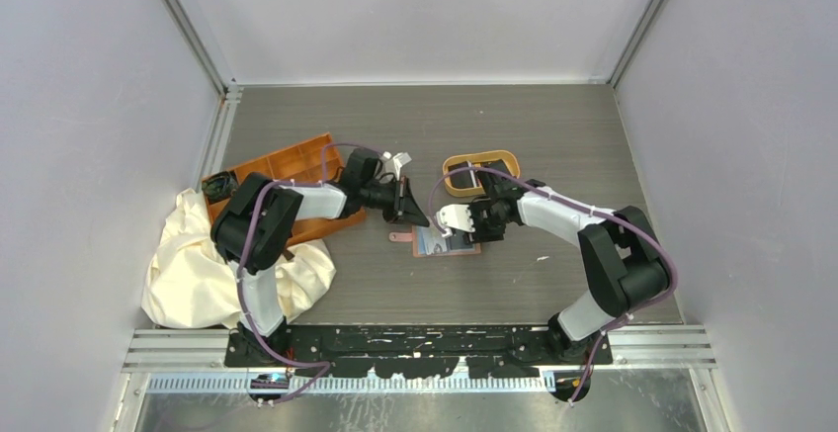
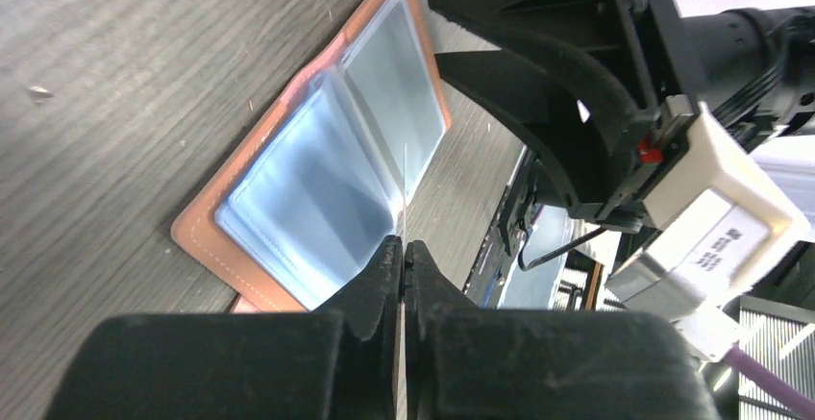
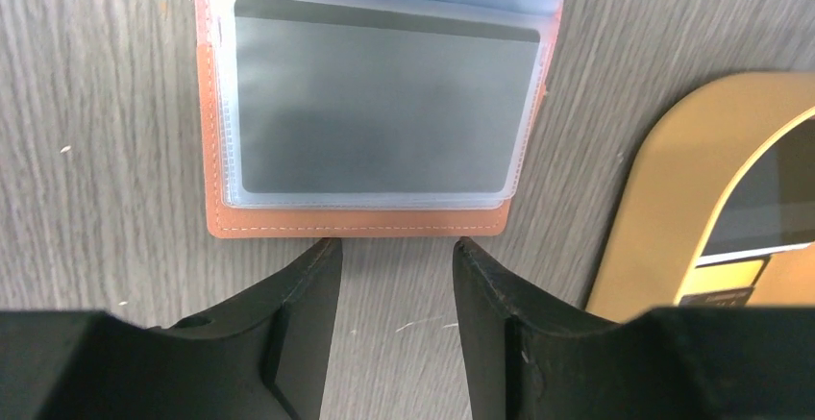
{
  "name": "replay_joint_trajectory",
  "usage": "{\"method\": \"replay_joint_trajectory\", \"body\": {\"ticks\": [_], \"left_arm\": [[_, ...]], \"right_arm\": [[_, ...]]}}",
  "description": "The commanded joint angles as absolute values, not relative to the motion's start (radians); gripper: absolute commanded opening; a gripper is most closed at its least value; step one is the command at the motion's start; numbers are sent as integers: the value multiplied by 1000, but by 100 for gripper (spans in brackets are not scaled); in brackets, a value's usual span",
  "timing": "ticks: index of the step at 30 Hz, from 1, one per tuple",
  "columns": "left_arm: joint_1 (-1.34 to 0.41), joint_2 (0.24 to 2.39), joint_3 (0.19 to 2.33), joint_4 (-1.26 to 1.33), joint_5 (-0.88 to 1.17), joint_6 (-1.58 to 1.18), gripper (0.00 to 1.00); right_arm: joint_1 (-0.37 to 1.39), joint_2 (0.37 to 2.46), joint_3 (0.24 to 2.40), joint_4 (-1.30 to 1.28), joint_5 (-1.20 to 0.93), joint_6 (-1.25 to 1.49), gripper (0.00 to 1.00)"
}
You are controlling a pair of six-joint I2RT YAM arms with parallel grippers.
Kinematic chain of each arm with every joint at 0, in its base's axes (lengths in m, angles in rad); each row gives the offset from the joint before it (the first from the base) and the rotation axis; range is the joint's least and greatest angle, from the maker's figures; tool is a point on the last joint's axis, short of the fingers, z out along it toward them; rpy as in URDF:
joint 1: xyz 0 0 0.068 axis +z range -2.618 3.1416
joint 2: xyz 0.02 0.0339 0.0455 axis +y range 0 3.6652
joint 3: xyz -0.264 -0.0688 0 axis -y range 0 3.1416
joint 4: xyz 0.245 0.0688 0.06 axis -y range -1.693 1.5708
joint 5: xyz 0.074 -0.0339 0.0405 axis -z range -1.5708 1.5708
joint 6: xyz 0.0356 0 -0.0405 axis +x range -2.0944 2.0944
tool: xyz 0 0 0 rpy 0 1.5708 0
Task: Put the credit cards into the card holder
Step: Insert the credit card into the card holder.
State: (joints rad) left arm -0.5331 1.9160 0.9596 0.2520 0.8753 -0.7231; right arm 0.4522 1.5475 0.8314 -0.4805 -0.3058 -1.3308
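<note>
Grey wood-grain table filled the white-walled booth, and the card holder [image 3: 356, 220] lay open flat near its middle, clear pockets up. The left pincer [image 2: 405, 247] was clamped tight on a credit card [image 2: 406, 189] seen edge-on over the pockets; I couldn't tell whether it touched them. The right pincer [image 3: 396, 252] stood half spread with nothing between its fingers, tips just beside the holder's leather edge. One dark card [image 3: 375, 112] sat inside the nearest pocket. An oval tray [image 3: 663, 180] lay near.
</note>
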Motion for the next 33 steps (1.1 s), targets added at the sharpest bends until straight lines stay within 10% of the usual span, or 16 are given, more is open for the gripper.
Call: {"method": "replay_joint_trajectory", "body": {"ticks": [1, 33], "left_arm": [[-509, 1855, 975, 197, 923, -682, 0], [-486, 1968, 1005, 269, 830, -744, 0]], "right_arm": [[478, 1605, 850, -450, -323, -1354, 52], [483, 1606, 854, -461, -316, -1339, 52]]}}
